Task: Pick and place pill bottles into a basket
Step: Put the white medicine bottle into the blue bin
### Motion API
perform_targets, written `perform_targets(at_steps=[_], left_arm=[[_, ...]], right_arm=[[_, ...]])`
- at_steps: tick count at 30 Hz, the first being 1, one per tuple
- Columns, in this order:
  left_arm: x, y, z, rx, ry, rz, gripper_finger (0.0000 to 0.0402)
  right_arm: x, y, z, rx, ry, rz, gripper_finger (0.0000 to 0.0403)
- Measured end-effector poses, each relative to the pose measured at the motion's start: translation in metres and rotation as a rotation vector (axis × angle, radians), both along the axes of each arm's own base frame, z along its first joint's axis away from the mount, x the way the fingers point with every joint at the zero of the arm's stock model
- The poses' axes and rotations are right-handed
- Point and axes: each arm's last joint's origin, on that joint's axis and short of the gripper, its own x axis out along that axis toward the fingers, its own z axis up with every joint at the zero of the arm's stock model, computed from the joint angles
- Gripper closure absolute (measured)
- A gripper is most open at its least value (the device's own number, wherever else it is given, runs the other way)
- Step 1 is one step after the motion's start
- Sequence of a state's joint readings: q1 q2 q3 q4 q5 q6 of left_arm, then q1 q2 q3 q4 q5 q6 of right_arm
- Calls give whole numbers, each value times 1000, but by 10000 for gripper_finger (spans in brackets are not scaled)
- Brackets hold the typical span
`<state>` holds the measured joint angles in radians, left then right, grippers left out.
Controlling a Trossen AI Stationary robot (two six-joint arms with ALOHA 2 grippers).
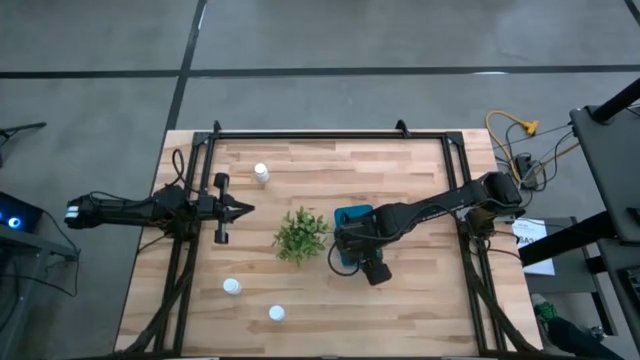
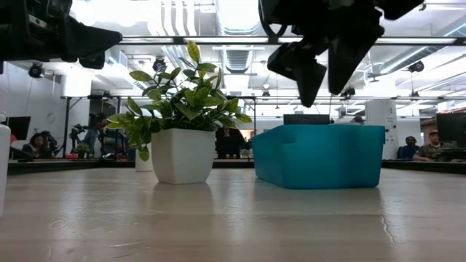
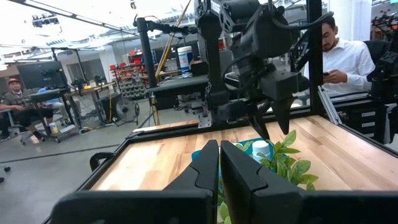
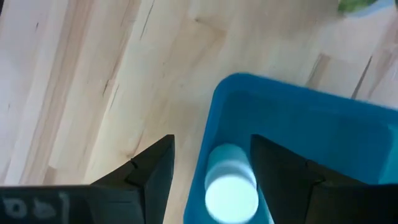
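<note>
The teal basket [image 1: 352, 216] stands on the table right of the plant; it also shows in the low view [image 2: 320, 156] and the right wrist view [image 4: 305, 124]. My right gripper [image 2: 324, 76] hangs open above the basket, touching nothing. One white pill bottle [image 4: 231, 186] stands inside the basket by its wall, below the open fingers; its cap shows in the left wrist view [image 3: 261, 148]. Three more bottles stand on the table: one far left [image 1: 261, 172] and two near left [image 1: 232, 287] [image 1: 276, 313]. My left gripper [image 1: 238, 208] waits shut and empty at the table's left.
A bushy green plant in a white pot [image 1: 301, 234] stands just left of the basket, between the two arms. A black frame [image 1: 330, 134] runs around the table's edges. One bottle shows at the low view's left edge [image 2: 4, 167]. People sit in the room beyond.
</note>
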<state>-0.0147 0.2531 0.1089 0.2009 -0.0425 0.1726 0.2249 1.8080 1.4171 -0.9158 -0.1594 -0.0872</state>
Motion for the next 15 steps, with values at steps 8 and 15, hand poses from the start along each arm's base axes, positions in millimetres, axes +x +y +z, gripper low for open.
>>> perform_targets(at_steps=[8,15], left_arm=[[0,0,0,0,0,0,402],[0,0,0,0,0,1,402]], right_arm=[[-4,-1,-13,-1,20,-5,202],[-5,0,-19,-8,39,-3,202]])
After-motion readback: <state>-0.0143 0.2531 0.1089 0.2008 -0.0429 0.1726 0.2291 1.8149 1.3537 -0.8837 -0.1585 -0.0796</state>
